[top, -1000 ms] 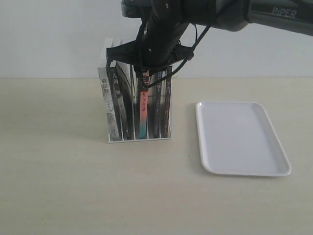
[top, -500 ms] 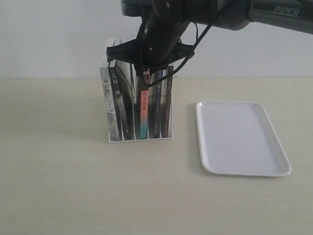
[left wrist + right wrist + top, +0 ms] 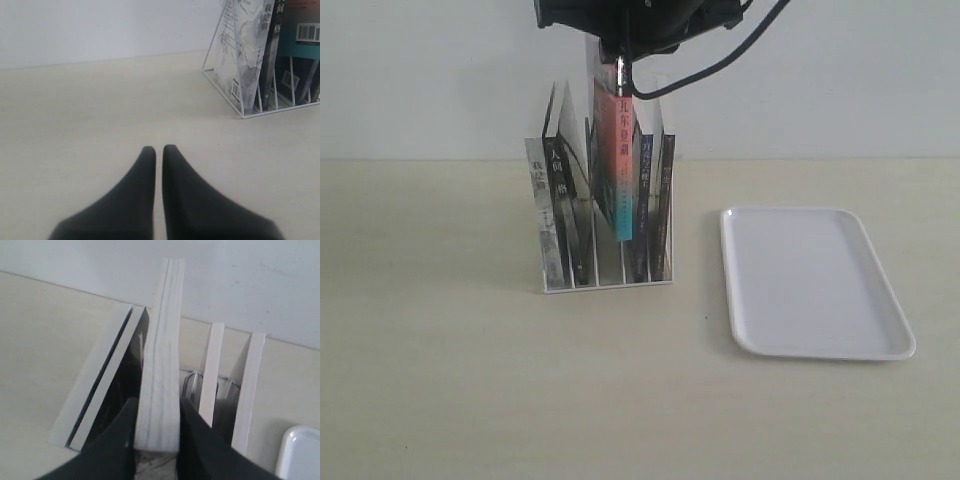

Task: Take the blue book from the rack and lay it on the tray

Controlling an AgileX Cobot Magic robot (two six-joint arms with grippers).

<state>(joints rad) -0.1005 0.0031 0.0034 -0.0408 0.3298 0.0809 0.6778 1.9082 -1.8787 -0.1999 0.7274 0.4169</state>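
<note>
The red-and-teal-spined book [image 3: 618, 170] is pinched at its top by the right gripper [image 3: 156, 412], with its lower end held between the dividers of the rack [image 3: 605, 285]. The blue book [image 3: 646, 210] is seen standing in the rack just to its right, ungripped. The tray [image 3: 880, 345] is set well apart to the right, with bare table between. The left gripper [image 3: 155, 150] is pressed together.

The rack [image 3: 610, 286] is thin white-coated wire. The tray [image 3: 810, 285] is smooth white plastic with a soft sheen. The table [image 3: 470, 380] looks matt and faintly grained. The red-and-teal book [image 3: 618, 170] has a glossy spine and matt paper edges.
</note>
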